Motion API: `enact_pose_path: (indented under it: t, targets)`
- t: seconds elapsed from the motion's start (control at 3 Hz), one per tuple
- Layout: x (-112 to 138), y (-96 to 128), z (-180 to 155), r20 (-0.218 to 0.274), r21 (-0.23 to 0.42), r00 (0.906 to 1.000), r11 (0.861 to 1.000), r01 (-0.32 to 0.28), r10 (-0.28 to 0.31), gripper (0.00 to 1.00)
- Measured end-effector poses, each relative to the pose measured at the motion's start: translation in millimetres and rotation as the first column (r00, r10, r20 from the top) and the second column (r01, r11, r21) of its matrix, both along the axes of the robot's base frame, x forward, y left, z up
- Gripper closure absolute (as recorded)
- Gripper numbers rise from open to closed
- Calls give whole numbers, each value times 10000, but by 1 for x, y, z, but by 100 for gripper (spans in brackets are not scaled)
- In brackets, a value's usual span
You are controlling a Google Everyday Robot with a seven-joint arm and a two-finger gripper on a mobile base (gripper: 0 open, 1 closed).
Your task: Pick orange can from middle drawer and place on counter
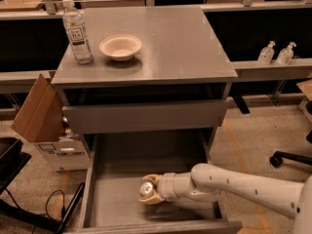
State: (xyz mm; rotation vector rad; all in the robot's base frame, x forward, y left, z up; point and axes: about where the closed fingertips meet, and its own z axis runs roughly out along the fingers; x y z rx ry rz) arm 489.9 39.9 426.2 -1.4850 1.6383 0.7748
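The orange can [146,189] lies inside the open middle drawer [117,189], near its front, with its shiny silver top facing the camera. My gripper [149,191] reaches in from the right on a white arm, and its tan fingers [152,199] are closed around the can. The can sits low, at or just above the drawer floor; its body is mostly hidden by the fingers. The grey counter [170,48] is the cabinet top above the drawer.
A clear water bottle [77,30] and a white bowl [120,47] stand on the left part of the counter. A closed drawer front [146,116] is above the open drawer. A cardboard box [39,111] stands left of the cabinet. A chair base [290,157] is at right.
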Motion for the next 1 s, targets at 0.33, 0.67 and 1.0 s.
enact_pose_path:
  t: [0.33,0.67,1.0]
  targets:
    - [0,0,0,0,0,10000,10000,0,0,100]
    - [0,0,0,-4,5,10000,10000,2,-2,100]
    - [5,0,21,24,218,9998,9996,183,-184,100]
